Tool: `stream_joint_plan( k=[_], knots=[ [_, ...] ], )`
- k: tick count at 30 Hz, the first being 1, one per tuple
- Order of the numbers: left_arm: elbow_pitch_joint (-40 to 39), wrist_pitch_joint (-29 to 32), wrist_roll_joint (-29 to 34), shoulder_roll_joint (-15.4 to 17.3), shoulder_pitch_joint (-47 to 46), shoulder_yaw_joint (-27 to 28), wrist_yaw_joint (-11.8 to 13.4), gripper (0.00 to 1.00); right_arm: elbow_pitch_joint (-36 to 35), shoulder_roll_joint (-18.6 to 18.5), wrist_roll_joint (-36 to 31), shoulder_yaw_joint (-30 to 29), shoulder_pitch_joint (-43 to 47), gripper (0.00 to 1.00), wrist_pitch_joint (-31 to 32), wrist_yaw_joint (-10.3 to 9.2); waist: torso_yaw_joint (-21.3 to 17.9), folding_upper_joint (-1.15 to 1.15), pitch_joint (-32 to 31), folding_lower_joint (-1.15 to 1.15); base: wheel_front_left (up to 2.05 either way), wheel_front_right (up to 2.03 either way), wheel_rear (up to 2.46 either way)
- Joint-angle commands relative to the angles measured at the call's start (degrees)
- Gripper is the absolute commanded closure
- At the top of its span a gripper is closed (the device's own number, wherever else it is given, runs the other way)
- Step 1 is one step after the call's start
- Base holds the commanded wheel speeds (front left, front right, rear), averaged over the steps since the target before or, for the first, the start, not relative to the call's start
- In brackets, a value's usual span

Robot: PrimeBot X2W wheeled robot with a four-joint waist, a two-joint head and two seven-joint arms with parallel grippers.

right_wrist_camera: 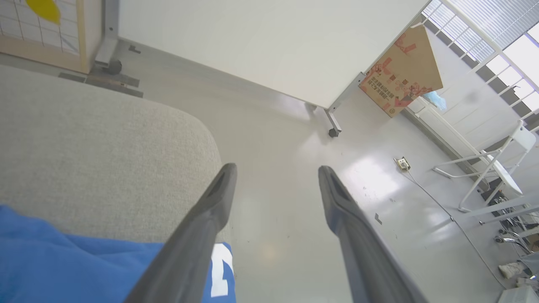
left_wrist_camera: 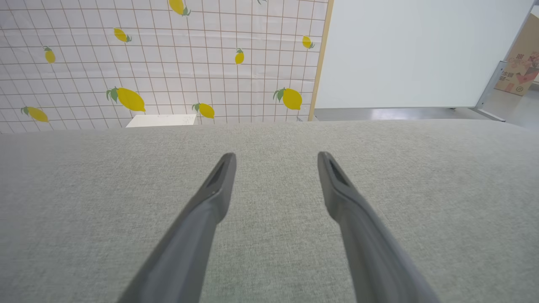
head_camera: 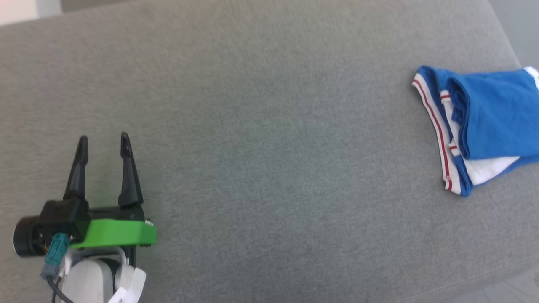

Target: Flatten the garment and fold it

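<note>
— What is around my pincers?

— Your left pincer (head_camera: 103, 139), two long black tapering fingers above a bright green plastic bracket (head_camera: 113, 233), hangs over the padded grey woven-cloth surface (head_camera: 269, 126). Its fingers are spread apart and empty. Ahead of its tips, past the surface's far edge, you face a white grid-patterned panel printed with yellow lemons (left_wrist_camera: 168, 63). Just right of that is a plain white board (left_wrist_camera: 421, 50).

— And the garment?

— The royal-blue jersey T-shirt (head_camera: 484, 126), with white sleeves and red-and-white striped trim, lies well to the right of your left pincer. It is a soft, layered, loosely folded heap near the surface's right end. A wide stretch of grey weave runs between it and that pincer.

— The other arm?

— Your right pincer (right_wrist_camera: 276, 168) also has its fingers apart and grips nothing. Wrinkled blue cloth (right_wrist_camera: 63, 261) shows below and left of its left finger, with a patch of white print beside that finger. Its tips point out past the surface's rounded corner, over a glossy pale floor (right_wrist_camera: 294, 202). Beyond the tips stands a brown cardboard box with red print (right_wrist_camera: 400, 80), near the board's wheeled metal foot. A floor socket with a thin cable (right_wrist_camera: 403, 163) lies to the right of them, and a white folding chair (right_wrist_camera: 497, 168) stands farther right.
</note>
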Motion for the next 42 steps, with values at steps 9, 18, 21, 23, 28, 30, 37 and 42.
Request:
stream_joint_plan(
  k=[9, 18, 21, 23, 28, 30, 37, 42],
  knots=[
    [1.25, -0.21, -1.21, -0.61, 3.84, 0.24, 0.75, 0.00, -16.12, 9.49, -7.28, -13.52, 7.69, 0.00, -3.43, -0.10, 6.88, 0.00, -11.92, 0.00, 0.00, 0.00, 0.00],
    [2.87, -0.21, -3.70, -0.71, 6.90, 0.22, 1.99, 0.00, -34.25, 20.78, -10.17, -17.07, 23.09, 0.00, -3.45, -0.10, 9.83, 0.00, -16.36, 0.00, 0.00, 0.00, 0.00],
    [3.59, -0.21, -4.03, -0.72, 8.04, -0.57, 2.45, 0.00, -37.40, 23.44, -10.51, -16.91, 28.57, 0.00, -3.45, -0.10, 10.82, 0.00, -18.01, 0.00, 0.00, 0.00, 0.00],
    [4.15, -0.21, -4.03, -0.72, 8.88, -1.01, 2.88, 0.00, -37.80, 24.45, -10.23, -16.49, 32.20, 0.00, -3.45, -0.10, 11.35, 0.00, -19.18, 0.00, 0.00, 0.00, 0.00],
    [5.00, -0.21, -4.21, -0.72, 11.18, -2.17, 3.39, 0.00, -39.99, 27.84, -9.99, -18.43, 40.82, 0.00, -3.45, -0.10, 12.25, 0.00, -21.83, 0.00, 0.00, 0.00, 0.00],
    [5.24, -0.21, -4.18, -0.72, 12.00, -2.58, 3.51, 0.00, -41.17, 29.24, -10.31, -19.49, 44.21, 0.00, -3.45, -0.10, 12.57, 0.00, -22.65, 0.00, 0.00, 0.00, 0.00],
    [5.42, -0.21, -4.24, -0.73, 13.70, -3.12, 3.80, 0.00, -45.49, 34.03, -12.61, -21.16, 53.63, 0.00, -3.45, -0.10, 13.12, 0.00, -23.94, 0.00, 0.00, 0.00, 0.00],
    [5.42, -0.21, -4.25, -0.73, 14.15, -3.60, 3.93, 0.00, -49.10, 36.13, -14.41, -21.53, 57.58, 0.00, -3.45, -0.10, 13.26, 0.00, -24.24, 0.00, 0.00, 0.00, 0.00]
  ],
)
